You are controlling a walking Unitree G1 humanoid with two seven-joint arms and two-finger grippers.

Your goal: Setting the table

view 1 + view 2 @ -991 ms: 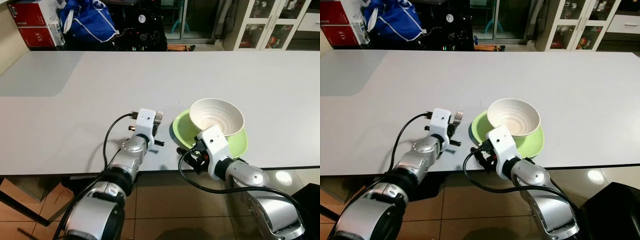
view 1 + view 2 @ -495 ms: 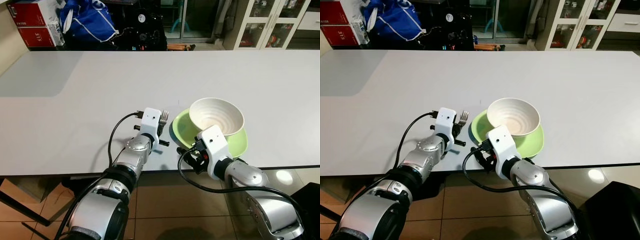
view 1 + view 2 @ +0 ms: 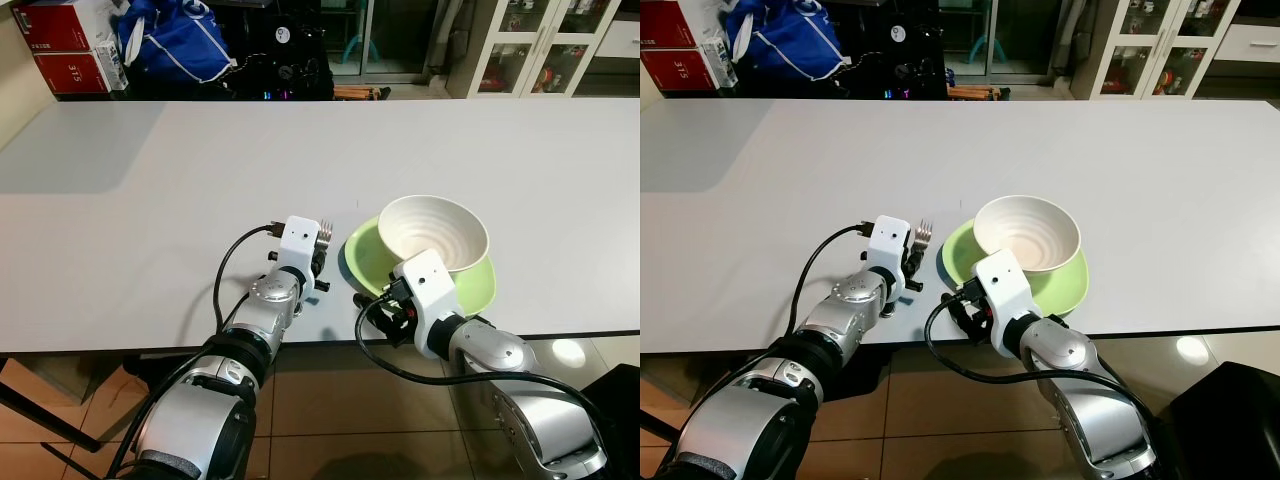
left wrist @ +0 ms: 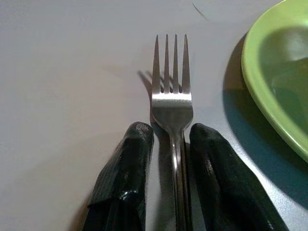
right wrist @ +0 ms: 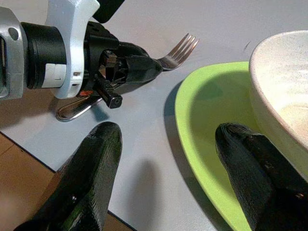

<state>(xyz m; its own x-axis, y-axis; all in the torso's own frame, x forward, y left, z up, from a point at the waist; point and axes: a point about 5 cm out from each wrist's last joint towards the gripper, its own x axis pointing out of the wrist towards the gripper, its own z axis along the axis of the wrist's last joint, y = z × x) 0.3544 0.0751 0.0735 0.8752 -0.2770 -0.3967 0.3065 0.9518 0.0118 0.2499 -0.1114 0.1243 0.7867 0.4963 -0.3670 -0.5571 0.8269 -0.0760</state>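
Head views sharp, evenly lit from overhead; no motion blur. White table [image 3: 150, 200] bright, faint grey shaded patch at far left corner. Room beyond table dim. Glare spot on floor tile right of right gripper [image 5: 168, 159]. Left wrist view dimmer, greyish; fork [image 4: 172, 103] in focus just ahead of left gripper [image 4: 169, 144], soft shadow beside tines. Green plate [image 4: 279, 72] casts dark shadow toward fingers [image 4: 127, 163]. Right wrist fingers slightly soft.
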